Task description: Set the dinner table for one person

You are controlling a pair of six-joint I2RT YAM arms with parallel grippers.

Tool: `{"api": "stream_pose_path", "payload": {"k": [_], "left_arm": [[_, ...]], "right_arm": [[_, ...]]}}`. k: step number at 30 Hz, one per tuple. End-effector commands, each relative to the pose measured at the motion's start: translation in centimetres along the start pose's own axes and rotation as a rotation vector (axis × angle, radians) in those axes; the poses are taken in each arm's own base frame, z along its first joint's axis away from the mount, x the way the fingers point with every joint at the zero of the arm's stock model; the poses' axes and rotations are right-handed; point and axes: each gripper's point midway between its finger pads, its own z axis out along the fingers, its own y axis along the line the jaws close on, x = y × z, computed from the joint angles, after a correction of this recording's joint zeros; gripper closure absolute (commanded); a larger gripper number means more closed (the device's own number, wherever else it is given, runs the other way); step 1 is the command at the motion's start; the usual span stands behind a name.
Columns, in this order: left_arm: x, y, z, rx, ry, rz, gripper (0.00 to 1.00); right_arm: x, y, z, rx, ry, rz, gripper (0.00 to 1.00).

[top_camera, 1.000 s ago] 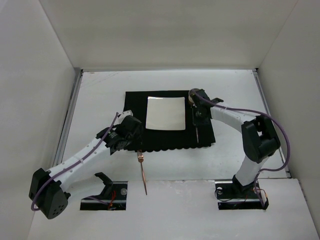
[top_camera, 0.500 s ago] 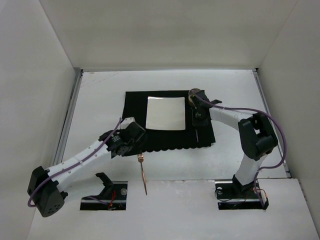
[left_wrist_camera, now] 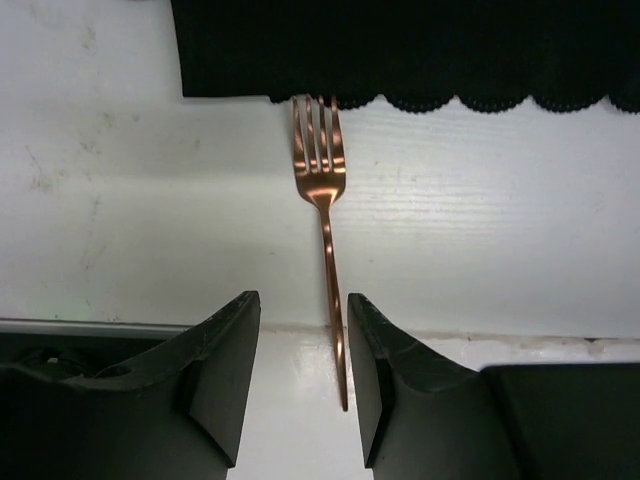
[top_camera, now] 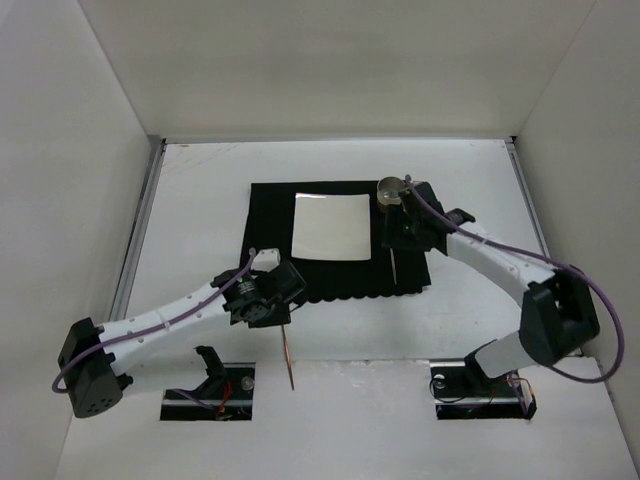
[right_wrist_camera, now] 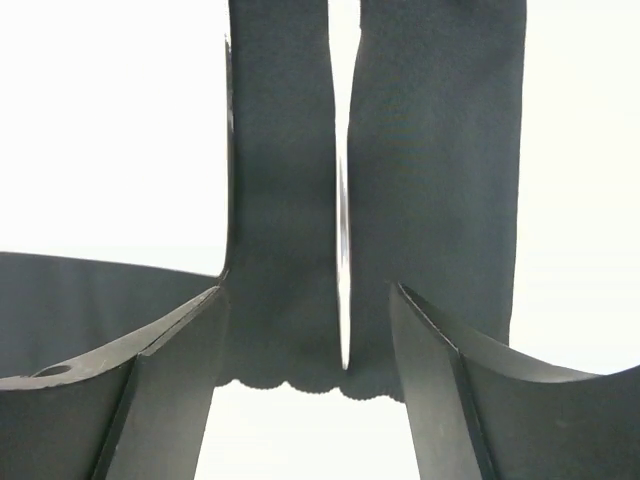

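The dinner table (top_camera: 200, 190) is a white tabletop with a black scallop-edged placemat (top_camera: 340, 275) and a square white plate (top_camera: 332, 227) on it. A copper fork (left_wrist_camera: 320, 180) lies on the table just below the placemat, tines at its edge. My left gripper (top_camera: 280, 312) hovers over it, open. The fork handle (top_camera: 289, 358) runs between the fingers (left_wrist_camera: 225, 370), close to the right one. A thin silver knife (right_wrist_camera: 343, 270) lies on the placemat right of the plate. My right gripper (right_wrist_camera: 310, 390) stands wide open over it, with the knife (top_camera: 395, 262) free.
A small round glass (top_camera: 390, 188) stands at the placemat's (right_wrist_camera: 280, 150) back right corner, just beyond my right gripper (top_camera: 397, 240). Metal rails (top_camera: 140, 230) line the table's sides and white walls enclose it. Both arm bases sit at the near edge.
My right gripper has opened and let go of the knife, and its elbow has swung right. My left gripper has moved down and nearer, over the fork.
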Motion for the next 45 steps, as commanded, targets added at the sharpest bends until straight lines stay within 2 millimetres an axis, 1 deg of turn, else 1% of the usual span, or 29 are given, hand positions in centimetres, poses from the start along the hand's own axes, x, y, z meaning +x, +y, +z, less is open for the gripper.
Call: {"api": "stream_pose_path", "payload": {"k": [1, 4, 9, 13, 18, 22, 27, 31, 39, 41, 43, 45], "left_arm": [[3.8, -0.1, -0.7, -0.016, 0.146, -0.02, 0.62], [5.4, -0.2, 0.2, -0.035, 0.163, -0.016, 0.62], [6.4, -1.5, 1.0, -0.012, 0.154, -0.066, 0.62], [7.4, -1.8, 1.4, -0.034, 0.144, -0.057, 0.62], [8.2, -2.0, 2.6, -0.067, 0.138, -0.037, 0.65], [8.1, -1.6, 3.2, -0.095, 0.112, -0.064, 0.7], [8.2, -1.5, 3.8, -0.096, 0.099, -0.096, 0.71], [8.5, -1.4, 4.4, -0.103, 0.1, -0.1, 0.73], [8.9, -0.4, 5.3, -0.127, 0.105, -0.114, 0.8], [9.0, -0.2, 5.4, -0.132, 0.107, -0.112, 0.82], [9.1, -0.1, 5.5, -0.132, 0.107, -0.112, 0.89], [9.0, -0.3, 5.4, -0.121, 0.107, -0.111, 0.94]], "right_arm": [[0.1, 0.2, -2.3, -0.021, -0.067, 0.047, 0.28], [0.8, -0.1, -3.7, -0.01, -0.107, 0.044, 0.28], [2.4, 0.0, -5.4, -0.05, -0.127, 0.058, 0.29], [3.4, 0.7, -6.3, -0.117, -0.121, 0.058, 0.29], [4.3, 1.1, -6.6, -0.142, -0.118, 0.039, 0.32], [5.1, 1.1, -6.9, -0.166, -0.111, 0.036, 0.33], [5.7, 0.9, -7.1, -0.174, -0.106, 0.03, 0.33], [5.9, 0.9, -7.4, -0.19, -0.108, 0.028, 0.34], [5.9, 0.9, -7.6, -0.199, -0.116, 0.037, 0.35], [5.9, 0.9, -7.7, -0.2, -0.117, 0.038, 0.35], [5.9, 0.9, -7.7, -0.202, -0.12, 0.038, 0.35], [5.8, 1.0, -7.8, -0.203, -0.121, 0.038, 0.35]]}}
